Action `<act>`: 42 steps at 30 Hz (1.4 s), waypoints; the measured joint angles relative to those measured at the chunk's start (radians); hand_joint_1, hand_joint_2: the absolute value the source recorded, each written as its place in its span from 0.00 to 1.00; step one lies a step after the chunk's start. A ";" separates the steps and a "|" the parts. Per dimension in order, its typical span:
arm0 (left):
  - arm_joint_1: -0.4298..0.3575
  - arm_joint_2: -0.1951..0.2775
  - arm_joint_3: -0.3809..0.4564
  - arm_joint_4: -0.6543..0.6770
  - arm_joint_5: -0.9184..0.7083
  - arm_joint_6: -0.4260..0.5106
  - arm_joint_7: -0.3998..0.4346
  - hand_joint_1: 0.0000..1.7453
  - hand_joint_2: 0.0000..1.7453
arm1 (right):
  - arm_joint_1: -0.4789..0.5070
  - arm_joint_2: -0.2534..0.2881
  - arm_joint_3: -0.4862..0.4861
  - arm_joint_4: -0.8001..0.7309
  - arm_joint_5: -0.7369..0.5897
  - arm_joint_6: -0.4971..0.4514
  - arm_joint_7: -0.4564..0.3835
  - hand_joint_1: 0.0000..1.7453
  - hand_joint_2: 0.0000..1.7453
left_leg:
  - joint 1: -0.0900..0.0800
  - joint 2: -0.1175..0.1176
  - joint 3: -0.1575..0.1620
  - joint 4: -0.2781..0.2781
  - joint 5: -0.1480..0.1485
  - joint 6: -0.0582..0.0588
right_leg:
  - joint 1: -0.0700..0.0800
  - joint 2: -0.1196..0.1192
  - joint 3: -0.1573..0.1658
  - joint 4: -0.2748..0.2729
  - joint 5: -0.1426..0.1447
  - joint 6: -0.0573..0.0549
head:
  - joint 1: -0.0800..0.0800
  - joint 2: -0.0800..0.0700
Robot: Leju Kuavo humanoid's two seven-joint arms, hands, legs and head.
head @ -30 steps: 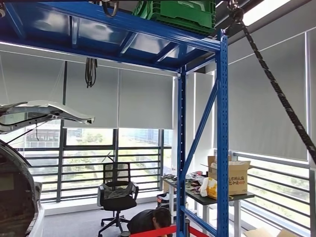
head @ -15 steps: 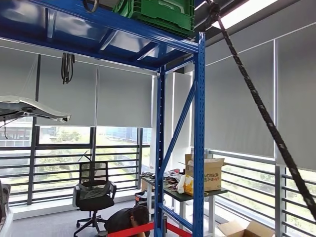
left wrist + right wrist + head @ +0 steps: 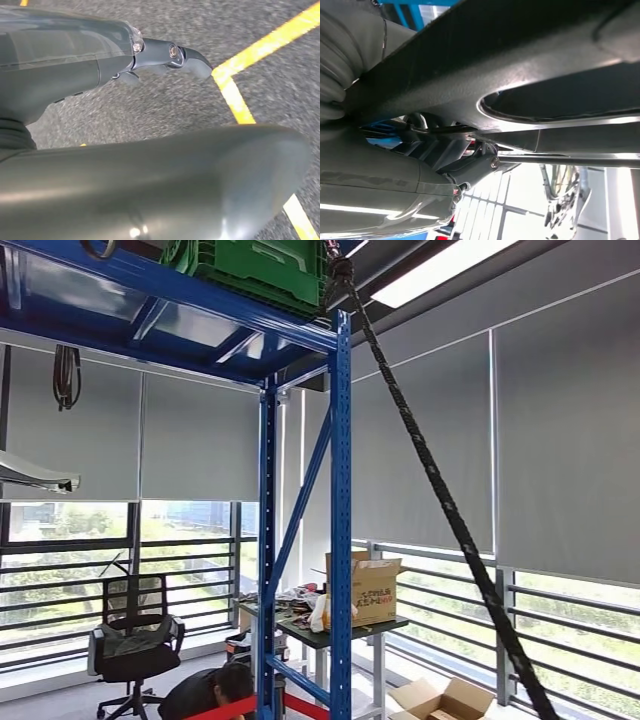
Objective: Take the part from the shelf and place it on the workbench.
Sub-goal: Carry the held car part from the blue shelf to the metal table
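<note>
In the right wrist view my right hand (image 3: 399, 185) holds a large black textured part (image 3: 531, 65) with a long oval opening rimmed in silver. The part lies across my fingers (image 3: 471, 167) and hides most of them. My left hand (image 3: 151, 175) hangs over grey floor with its thumb and a dark finger (image 3: 170, 52) apart and nothing between them. The head view looks up past a blue shelf frame (image 3: 341, 490) with a green crate (image 3: 249, 265) on its top level.
A black braided strap (image 3: 438, 490) runs diagonally down to the right. Behind the shelf post are a dark table (image 3: 362, 625) with a cardboard box (image 3: 371, 590), an office chair (image 3: 132, 645), a crouching person (image 3: 204, 690) and red barrier tape (image 3: 226, 707). Yellow floor lines (image 3: 241, 107) lie under my left hand.
The head camera has swung to the right: the shelf post, table and chair slid left in the picture, and the white car hatch has almost left at the left edge.
</note>
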 joint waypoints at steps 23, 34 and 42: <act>-0.009 -0.003 0.013 0.000 0.014 -0.012 -0.026 0.00 1.00 | -0.122 0.011 0.175 0.080 -0.057 -0.032 0.042 1.00 1.00 | 0.005 0.037 0.087 -0.159 0.015 0.000 | 0.002 -0.061 -0.015 0.002 0.005 0.004 | 0.000 0.000; -0.002 -0.005 0.013 0.000 0.009 -0.011 -0.009 0.00 1.00 | -0.108 0.008 0.181 0.111 -0.077 -0.038 0.044 1.00 1.00 | 0.011 -0.059 0.073 -0.201 0.084 0.009 | 0.000 0.058 -0.025 0.026 -0.005 0.021 | 0.000 0.000; -0.008 -0.008 0.013 0.000 0.008 -0.014 -0.012 0.00 1.00 | -0.114 0.005 0.182 0.127 -0.083 -0.038 0.054 1.00 1.00 | 0.008 0.009 0.080 -0.206 0.083 0.039 | -0.011 -0.032 -0.164 0.303 -0.126 0.058 | -0.001 0.000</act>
